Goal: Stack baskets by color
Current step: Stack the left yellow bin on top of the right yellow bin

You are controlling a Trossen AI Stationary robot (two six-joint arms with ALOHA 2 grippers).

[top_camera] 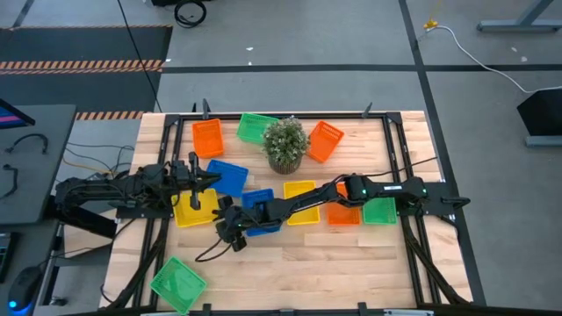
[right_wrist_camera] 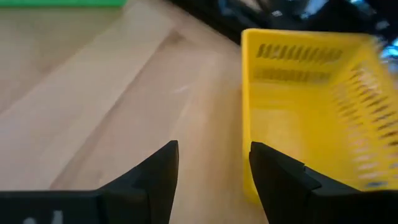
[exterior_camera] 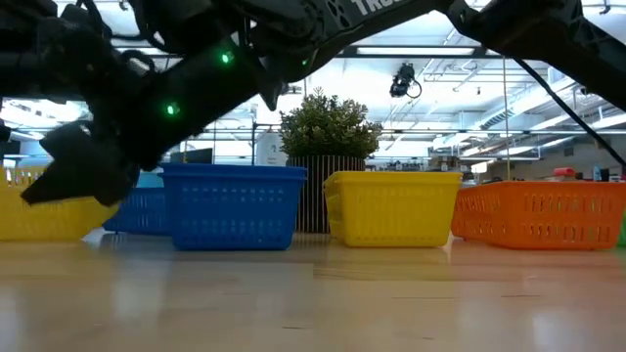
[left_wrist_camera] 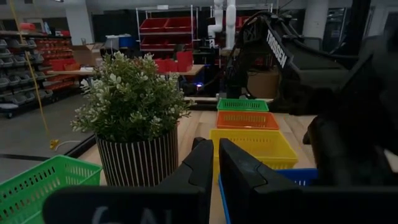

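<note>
Overhead, green basket at table's corner, unseen from low view

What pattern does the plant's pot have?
Vertical dark and light stripes on the plant pot, clearest in the left wrist view.
</note>
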